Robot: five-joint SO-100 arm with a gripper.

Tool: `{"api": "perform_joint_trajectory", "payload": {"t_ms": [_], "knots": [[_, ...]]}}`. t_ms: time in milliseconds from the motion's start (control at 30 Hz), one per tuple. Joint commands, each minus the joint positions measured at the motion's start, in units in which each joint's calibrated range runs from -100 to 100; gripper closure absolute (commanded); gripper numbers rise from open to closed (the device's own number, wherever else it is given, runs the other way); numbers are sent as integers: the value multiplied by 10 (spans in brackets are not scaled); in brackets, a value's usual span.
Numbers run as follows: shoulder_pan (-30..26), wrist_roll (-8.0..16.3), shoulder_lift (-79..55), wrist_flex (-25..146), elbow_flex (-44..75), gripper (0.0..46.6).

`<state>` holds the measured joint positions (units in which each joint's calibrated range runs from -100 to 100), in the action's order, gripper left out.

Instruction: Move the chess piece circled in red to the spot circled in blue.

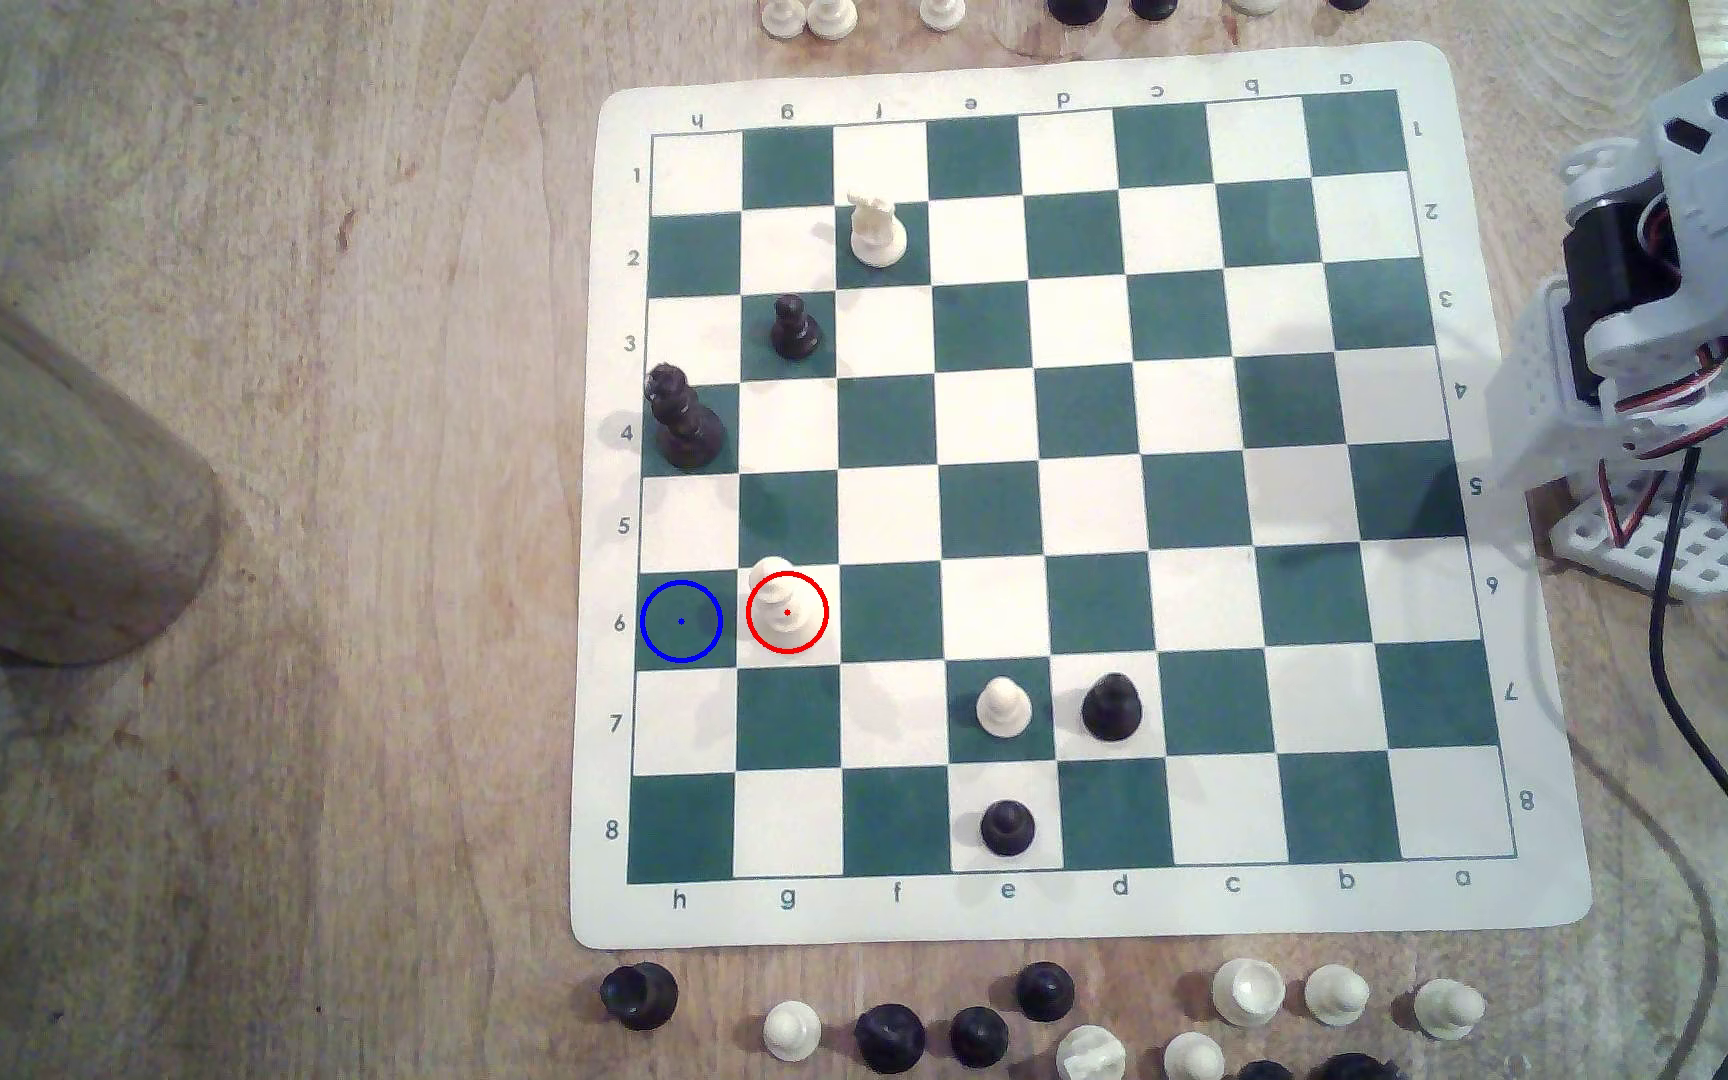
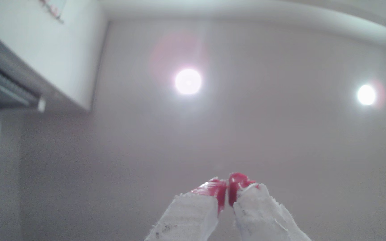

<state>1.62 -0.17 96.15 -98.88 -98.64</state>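
Standing upright on g6: chess piece (image 1: 785, 608), beside spot (image 1: 680, 621); pincer (image 2: 227, 193) clenched, empty.

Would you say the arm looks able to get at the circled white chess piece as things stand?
Probably yes: the chess piece stands upright with bare squares around it, and the tool is shut and pointing at the ceiling, so the arm must cross the whole board.

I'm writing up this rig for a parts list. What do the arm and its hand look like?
The arm is built of pale grey-white printed plastic shells around black motor blocks, with red, white and black wires looped between joints. It sits on a white perforated base, and a black cable trails across the table. In the wrist view the hand has two white, rough-edged fingers with glossy red tips.
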Motion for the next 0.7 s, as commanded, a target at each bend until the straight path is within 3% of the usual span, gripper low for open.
{"api": "perform_joint_trajectory", "payload": {"t_ms": [0,200,300,667], "knots": [[7,-1,-3,84,-11,464],[12,1,-3,384,73,464],[26,3,-3,682,167,464],[48,4,-43,1145,338,464]]}}
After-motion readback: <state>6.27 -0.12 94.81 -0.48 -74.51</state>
